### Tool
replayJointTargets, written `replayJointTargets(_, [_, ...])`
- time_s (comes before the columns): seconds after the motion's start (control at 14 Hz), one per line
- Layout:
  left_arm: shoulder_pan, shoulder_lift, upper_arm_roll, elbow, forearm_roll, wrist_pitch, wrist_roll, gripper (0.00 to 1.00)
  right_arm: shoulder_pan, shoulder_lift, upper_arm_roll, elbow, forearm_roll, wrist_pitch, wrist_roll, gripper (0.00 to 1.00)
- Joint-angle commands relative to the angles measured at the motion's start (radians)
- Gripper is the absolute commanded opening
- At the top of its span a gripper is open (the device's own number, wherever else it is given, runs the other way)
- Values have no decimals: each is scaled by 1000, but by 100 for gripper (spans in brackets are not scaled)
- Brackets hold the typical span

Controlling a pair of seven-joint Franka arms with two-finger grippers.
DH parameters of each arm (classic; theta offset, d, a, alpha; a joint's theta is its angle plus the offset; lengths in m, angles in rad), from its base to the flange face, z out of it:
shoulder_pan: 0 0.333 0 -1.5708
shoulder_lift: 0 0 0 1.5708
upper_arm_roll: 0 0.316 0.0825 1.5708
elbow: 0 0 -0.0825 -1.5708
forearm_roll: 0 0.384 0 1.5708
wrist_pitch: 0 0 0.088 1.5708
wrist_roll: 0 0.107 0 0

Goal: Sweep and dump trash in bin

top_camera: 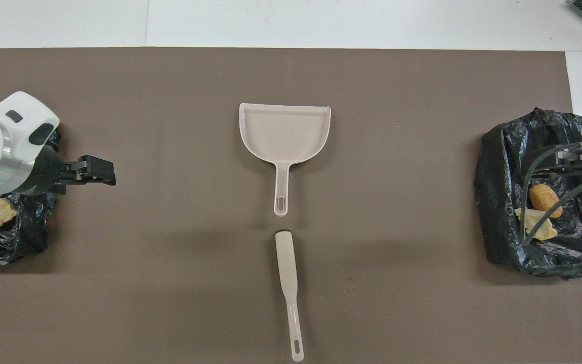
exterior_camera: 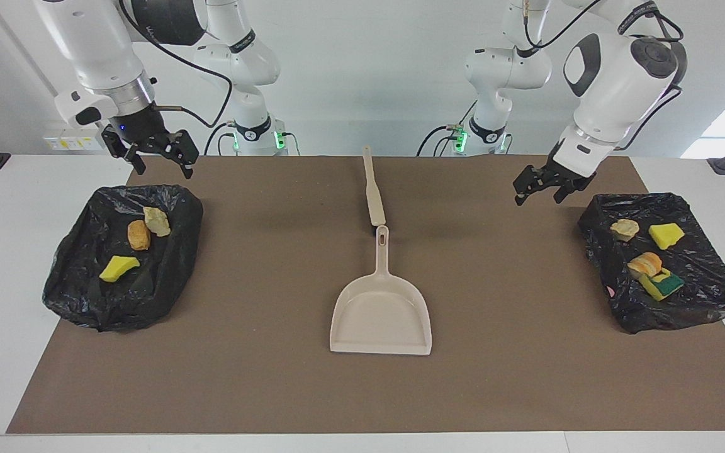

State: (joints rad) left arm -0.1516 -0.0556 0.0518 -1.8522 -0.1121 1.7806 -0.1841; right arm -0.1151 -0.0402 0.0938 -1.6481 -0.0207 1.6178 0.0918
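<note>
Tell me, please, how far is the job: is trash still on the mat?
Done, it seems: three trash pieces lie in one bag, four in the other bag; the mat shows none. The dustpan lies empty, the brush beside its handle. In hand: nothing; left gripper and right gripper are open, above the mat. Left: apparently nothing.

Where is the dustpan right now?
The dustpan lies empty mid-table on the brown mat, between the two black bags, its handle pointing toward the robots and nearly meeting the flat scraper.
</note>
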Motion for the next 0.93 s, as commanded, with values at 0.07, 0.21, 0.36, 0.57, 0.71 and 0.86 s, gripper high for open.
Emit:
replayJointTargets(0.07, [151, -55, -10, -21, -1, -56, 121, 100, -9, -1, 4, 5, 21, -19, 16, 100])
replayJointTargets(0.21, [236, -69, -10, -13, -1, -79, 237, 100, -11, -1, 4, 5, 21, -19, 16, 100])
replayJointTargets(0.36, [274, -70, -10, 23, 2, -67, 293, 100, -11, -1, 4, 5, 21, -19, 14, 100])
replayJointTargets(0.57, [265, -52, -12, 173, 67, -78, 299, 100, -9, -1, 6, 5, 21, -19, 16, 100])
replayJointTargets(0.71, [261, -40, -23, 270, 78, -139, 295, 100, -9, -1, 4, 5, 21, -19, 16, 100])
replayJointTargets(0.86, [259, -35, -53, 347, 91, -231, 293, 100, -9, 0, 4, 7, 19, -15, 14, 100])
